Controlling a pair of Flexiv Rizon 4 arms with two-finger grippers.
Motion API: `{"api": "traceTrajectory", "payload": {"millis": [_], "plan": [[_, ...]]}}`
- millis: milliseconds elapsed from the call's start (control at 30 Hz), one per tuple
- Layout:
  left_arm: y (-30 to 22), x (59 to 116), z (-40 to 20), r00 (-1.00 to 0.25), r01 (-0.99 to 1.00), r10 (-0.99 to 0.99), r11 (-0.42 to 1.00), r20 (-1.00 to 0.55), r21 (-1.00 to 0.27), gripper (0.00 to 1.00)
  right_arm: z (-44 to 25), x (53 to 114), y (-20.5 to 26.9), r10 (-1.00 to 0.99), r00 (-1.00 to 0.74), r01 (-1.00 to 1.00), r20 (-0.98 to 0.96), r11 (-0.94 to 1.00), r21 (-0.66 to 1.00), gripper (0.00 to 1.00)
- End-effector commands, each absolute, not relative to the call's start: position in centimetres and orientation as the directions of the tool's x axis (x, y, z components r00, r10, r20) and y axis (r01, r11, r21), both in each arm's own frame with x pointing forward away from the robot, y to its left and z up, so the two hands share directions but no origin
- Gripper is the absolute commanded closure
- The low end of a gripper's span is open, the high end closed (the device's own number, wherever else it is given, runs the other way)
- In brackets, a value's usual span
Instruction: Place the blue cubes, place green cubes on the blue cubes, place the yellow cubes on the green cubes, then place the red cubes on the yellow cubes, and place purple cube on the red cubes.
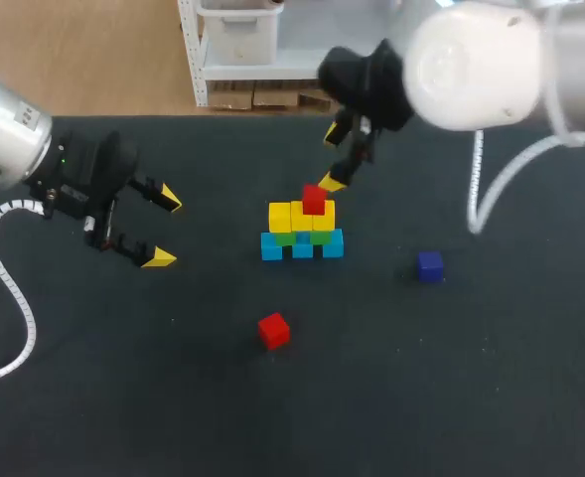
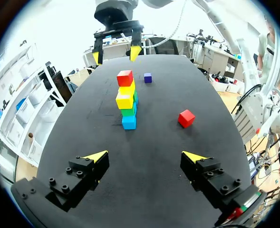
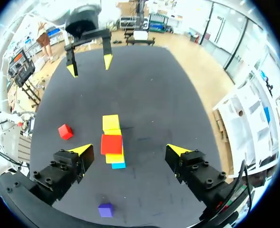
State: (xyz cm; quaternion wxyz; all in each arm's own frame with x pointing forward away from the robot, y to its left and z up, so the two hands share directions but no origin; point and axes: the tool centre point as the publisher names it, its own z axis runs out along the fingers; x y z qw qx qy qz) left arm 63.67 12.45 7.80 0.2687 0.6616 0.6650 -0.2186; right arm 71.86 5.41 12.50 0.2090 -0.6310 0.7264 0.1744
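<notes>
Head view: one red cube (image 1: 314,199) sits atop the yellow cubes (image 1: 280,216), apparently resting free since the right gripper (image 1: 332,157) hangs spread just behind it, while the left gripper (image 1: 165,229), also spread, stands well apart, nearer the spare red cube (image 1: 273,330) than the purple cube (image 1: 430,265).

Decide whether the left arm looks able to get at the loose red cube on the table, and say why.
Probably yes. The left gripper is open and empty, the loose red cube lies alone, apart from the stack, and nothing stands between them.
</notes>
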Motion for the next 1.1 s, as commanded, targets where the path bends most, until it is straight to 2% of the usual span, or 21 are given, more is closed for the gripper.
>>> {"api": "traceTrajectory", "payload": {"millis": [33, 533, 1100], "plan": [[12.6, 63.5, 7.7, 0.024, 0.997, 0.759, 0.029, -0.651, 0.07, 0.0, 13.2, 69.9, 1.7, -0.765, -0.11, -0.981, -0.635, 0.185, -0.054, 0.0], [12.6, 63.5, 7.7, 0.024, 0.997, 0.759, 0.029, -0.651, 0.07, 0.0, 14.1, 69.0, -3.9, -0.701, 0.045, -0.998, -0.712, -0.002, -0.061, 0.0], [12.6, 63.5, 7.7, 0.024, 0.997, 0.759, 0.029, -0.651, 0.07, 0.0, 13.2, 68.7, -8.0, -0.689, 0.021, -0.999, -0.724, -0.032, 0.002, 0.0]]}}
